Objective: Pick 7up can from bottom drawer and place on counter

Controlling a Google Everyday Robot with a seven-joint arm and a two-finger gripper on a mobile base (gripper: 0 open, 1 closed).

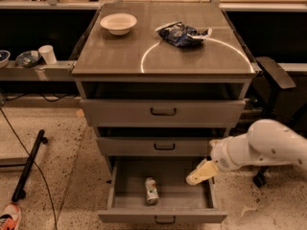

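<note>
The 7up can [152, 190], slim, silver with green markings, lies on its side in the open bottom drawer [125, 176], near the front middle. My gripper [200, 172] hangs over the drawer's right part, to the right of the can and apart from it, on a white arm coming in from the right. The counter [115, 51] is the grey-brown cabinet top with a thin white circle on its right half.
A white bowl [118, 23] stands at the counter's back left. A dark blue snack bag [182, 33] lies at the back of the circle. The two upper drawers are pushed in. A black pole [28, 166] lies on the floor at left.
</note>
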